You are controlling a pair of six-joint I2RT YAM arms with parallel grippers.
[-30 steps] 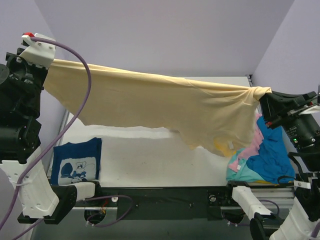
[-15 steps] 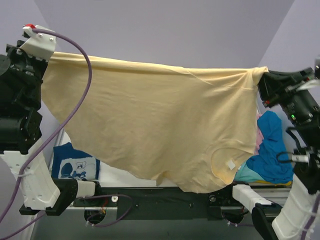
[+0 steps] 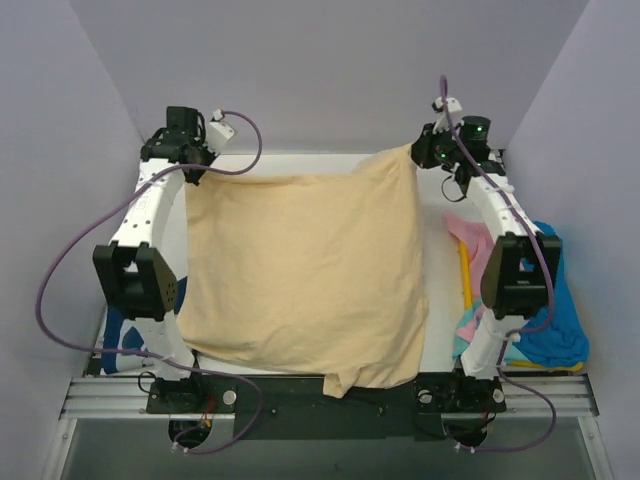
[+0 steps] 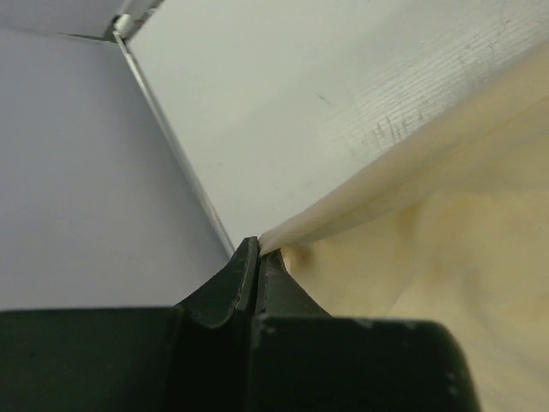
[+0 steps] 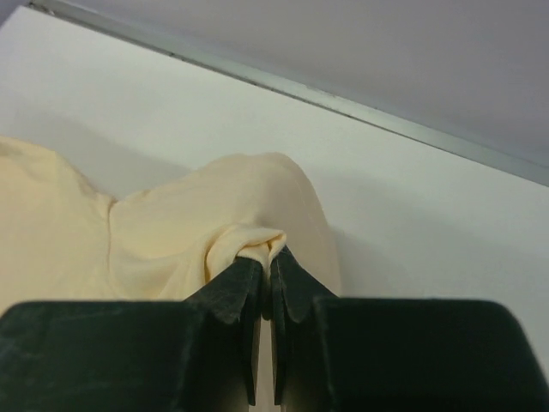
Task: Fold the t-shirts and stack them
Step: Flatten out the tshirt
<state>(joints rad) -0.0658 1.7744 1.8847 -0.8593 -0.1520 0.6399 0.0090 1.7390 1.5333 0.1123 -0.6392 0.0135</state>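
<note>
Lays the tan t-shirt (image 3: 300,270), a moment ago hanging stretched in mid-air, flat across the worktop (image 3: 300,165), near edge drooping over the front; keeps left pincer (image 4: 257,253) and right pincer (image 5: 268,259) clamped on its far corners; looks ready for release and first fold.

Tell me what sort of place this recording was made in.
Probably a robotics lab cell: a white table boxed in by plain lavender walls, an aluminium mounting rail at its near edge.
</note>
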